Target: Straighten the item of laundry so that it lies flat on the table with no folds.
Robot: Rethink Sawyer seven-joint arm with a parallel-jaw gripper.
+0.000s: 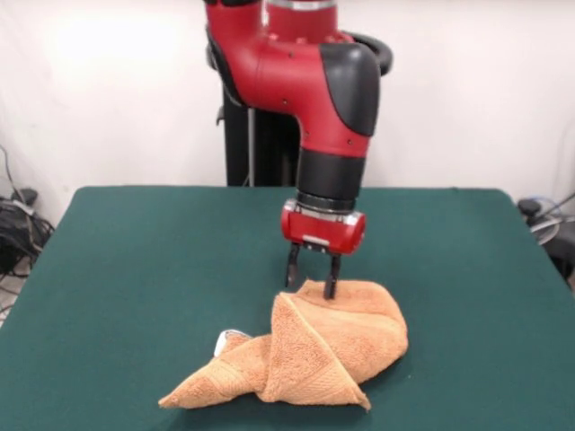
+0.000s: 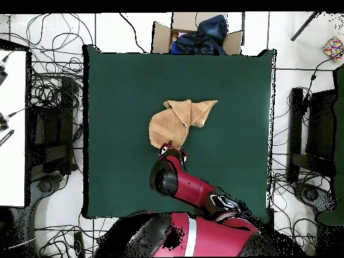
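The orange-tan towel (image 1: 323, 346) lies crumpled on the green table (image 1: 144, 260), near its front middle, with thick folds, a twisted tail pointing left and a small white tag (image 1: 226, 339) showing. In the overhead view the towel (image 2: 180, 119) sits near the middle of the table (image 2: 114, 101). My gripper (image 1: 312, 280) is at the towel's far edge, pointing down, its fingers (image 1: 292, 268) apart with the raised edge of the cloth between them. From overhead the gripper (image 2: 171, 146) sits at the towel's edge nearest the robot, mostly hidden by the arm.
A cardboard box (image 2: 164, 33) holding dark cloth stands just past the table's far edge in the overhead view. Cables and equipment lie on the floor on both sides. Green table shows all round the towel.
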